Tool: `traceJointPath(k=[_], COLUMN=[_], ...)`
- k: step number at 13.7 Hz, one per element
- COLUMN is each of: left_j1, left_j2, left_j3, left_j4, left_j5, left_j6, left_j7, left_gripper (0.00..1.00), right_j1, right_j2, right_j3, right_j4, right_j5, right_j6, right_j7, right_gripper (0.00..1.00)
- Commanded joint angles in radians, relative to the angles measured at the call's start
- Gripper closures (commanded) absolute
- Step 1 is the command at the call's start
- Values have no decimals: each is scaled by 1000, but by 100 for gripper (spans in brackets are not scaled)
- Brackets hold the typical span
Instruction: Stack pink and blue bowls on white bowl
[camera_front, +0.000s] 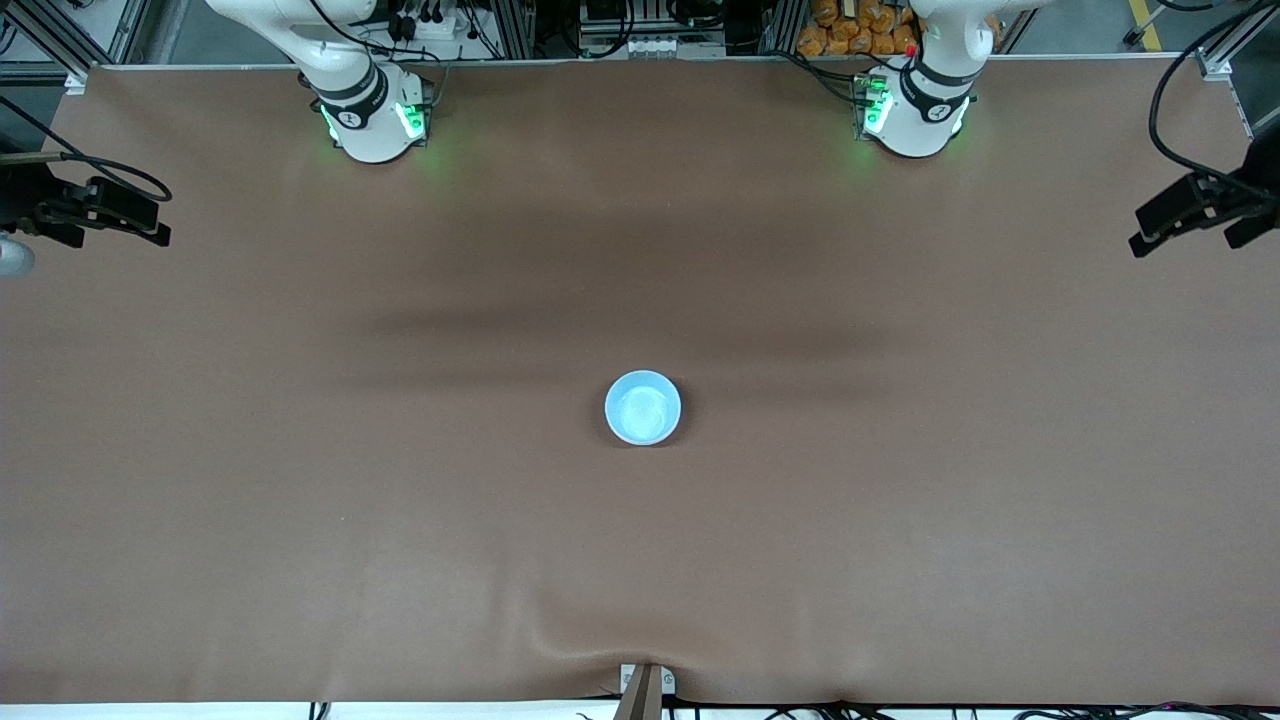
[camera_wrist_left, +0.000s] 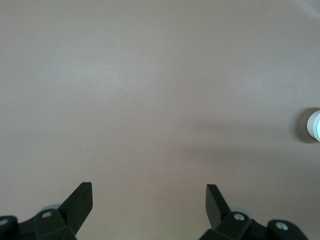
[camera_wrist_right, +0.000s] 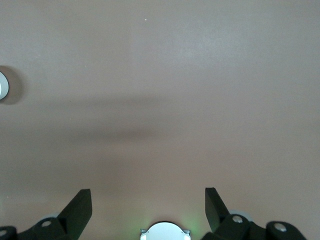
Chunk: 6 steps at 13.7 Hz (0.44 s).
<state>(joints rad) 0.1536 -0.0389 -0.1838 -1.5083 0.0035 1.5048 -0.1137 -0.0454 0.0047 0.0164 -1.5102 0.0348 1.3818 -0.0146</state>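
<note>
Blue bowl (camera_front: 643, 407) sits upright mid-table (camera_front: 300, 500) w/ only it visible from front, so pink + white prob nested under it; looks stacked already, can't confirm. Best step now: keep both arms clear, no contact w/ stack. Left gripper (camera_wrist_left: 149, 197) and right gripper (camera_wrist_right: 148, 202) both spread wide, empty, parked high over bare table at the ends, 3 and 9 o'clock of the bowl.

1 blue bowl (camera_front: 643, 407), 2 arms
</note>
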Motion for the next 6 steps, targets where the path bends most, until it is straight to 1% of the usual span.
traceJointPath(k=[1, 6], left_j1=[4, 11], left_j2=[-32, -19], left_j3=[-12, -5], left_j4=[-13, 14], left_j5=[4, -5], left_j6=[-26, -28], left_j7=[22, 29], left_gripper=[0, 0], right_j1=[4, 6], right_j2=[0, 0], right_j3=[3, 3], right_j4=[8, 8], right_j5=[-16, -16], right_j6=[-4, -3], right_j7=[-1, -1], right_gripper=[0, 0])
